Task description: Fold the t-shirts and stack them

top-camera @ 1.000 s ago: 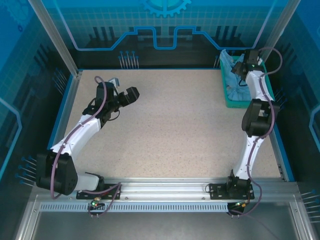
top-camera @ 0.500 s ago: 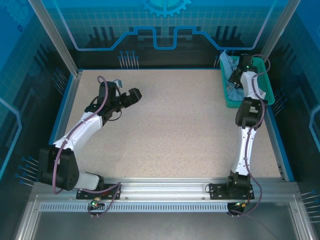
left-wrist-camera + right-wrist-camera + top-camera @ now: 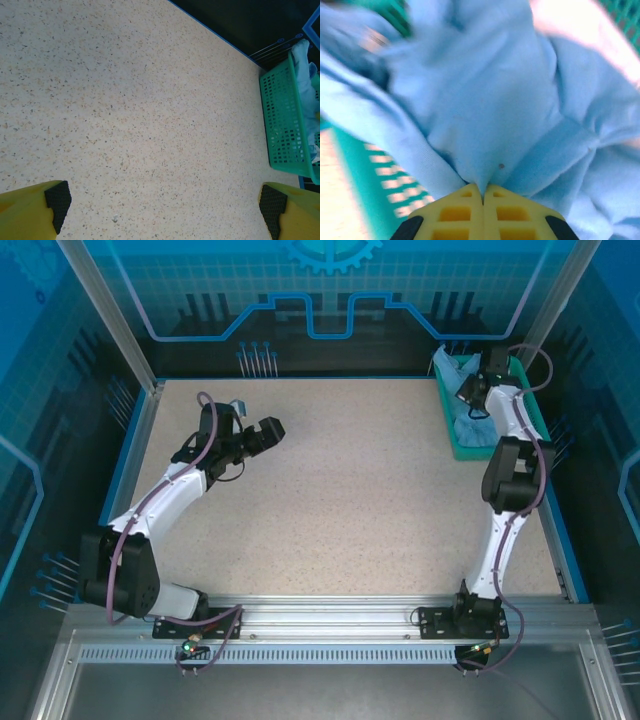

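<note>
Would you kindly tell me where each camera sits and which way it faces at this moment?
Top external: above and behind the bases, looking down at the table; both arms, left end effector, right end effector at the basket.
Left wrist: over bare table, facing the basket; its open yellow fingers show.
Right wrist: over the basket, facing the light blue t-shirt; its fingers shut on it.
Shared: all three show the basket.
</note>
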Controlling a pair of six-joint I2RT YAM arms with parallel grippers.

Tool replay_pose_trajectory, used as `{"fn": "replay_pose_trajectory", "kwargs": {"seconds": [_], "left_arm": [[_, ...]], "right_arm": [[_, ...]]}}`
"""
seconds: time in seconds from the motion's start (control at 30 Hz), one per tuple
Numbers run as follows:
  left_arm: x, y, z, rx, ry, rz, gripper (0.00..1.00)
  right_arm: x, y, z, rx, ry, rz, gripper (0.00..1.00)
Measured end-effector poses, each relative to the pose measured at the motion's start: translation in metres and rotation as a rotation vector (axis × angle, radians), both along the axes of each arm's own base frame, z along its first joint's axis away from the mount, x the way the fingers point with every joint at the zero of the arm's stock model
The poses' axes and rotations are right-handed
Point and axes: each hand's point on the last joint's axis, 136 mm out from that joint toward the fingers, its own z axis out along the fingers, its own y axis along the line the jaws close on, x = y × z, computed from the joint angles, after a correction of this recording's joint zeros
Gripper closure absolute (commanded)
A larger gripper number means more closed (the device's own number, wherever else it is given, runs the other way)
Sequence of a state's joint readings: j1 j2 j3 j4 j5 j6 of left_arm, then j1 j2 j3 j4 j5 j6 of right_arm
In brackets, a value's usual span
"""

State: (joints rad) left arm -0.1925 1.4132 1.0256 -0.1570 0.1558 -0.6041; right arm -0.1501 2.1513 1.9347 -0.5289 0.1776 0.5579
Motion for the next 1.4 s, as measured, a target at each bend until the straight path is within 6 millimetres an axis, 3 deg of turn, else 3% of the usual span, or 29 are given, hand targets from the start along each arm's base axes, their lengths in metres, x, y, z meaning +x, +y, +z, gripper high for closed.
{"fn": "replay_pose_trajectory", "kwargs": {"seconds": [0.2,0.37,0.47,0.6,0.7,0.93,1.03,1.13,1.2,1.3,1.37,1.4], "left_arm": [[-0.001,-0.003,0.001,-0.005,-0.002,-0.010,0.01],[-0.002,-0.008,0.001,-0.009,-0.003,-0.026,0.01],[-0.003,-0.010,0.002,-0.011,-0.004,-0.031,0.01],[-0.005,-0.008,0.011,-0.008,-0.026,-0.026,0.01],[-0.009,0.000,0.023,0.015,-0.059,0.004,0.01],[-0.032,0.021,0.084,0.048,-0.214,0.077,0.01],[-0.049,0.024,0.117,0.031,-0.281,0.078,0.01],[-0.067,0.027,0.147,0.014,-0.342,0.078,0.01],[-0.080,0.030,0.156,0.010,-0.358,0.078,0.01],[-0.093,0.033,0.149,0.019,-0.315,0.078,0.01],[-0.096,0.033,0.132,0.028,-0.253,0.079,0.01],[-0.097,0.033,0.119,0.028,-0.212,0.080,0.01]], "right_arm": [[-0.012,0.066,0.125,-0.071,-0.304,0.083,1.00],[-0.040,0.112,0.206,-0.139,-0.498,0.168,1.00],[-0.070,0.145,0.255,-0.152,-0.597,0.255,1.00],[-0.124,0.206,0.321,-0.110,-0.719,0.438,1.00],[-0.170,0.254,0.348,-0.030,-0.773,0.608,1.00],[-0.267,0.342,0.358,0.111,-0.752,0.949,0.98],[-0.283,0.351,0.361,0.123,-0.730,0.996,0.97],[-0.276,0.349,0.356,0.103,-0.693,0.976,0.96],[-0.263,0.353,0.342,0.088,-0.643,0.967,0.96],[-0.221,0.362,0.290,0.065,-0.488,0.937,0.87],[-0.183,0.365,0.240,0.055,-0.351,0.901,0.57],[-0.164,0.364,0.211,0.046,-0.276,0.881,0.52]]}}
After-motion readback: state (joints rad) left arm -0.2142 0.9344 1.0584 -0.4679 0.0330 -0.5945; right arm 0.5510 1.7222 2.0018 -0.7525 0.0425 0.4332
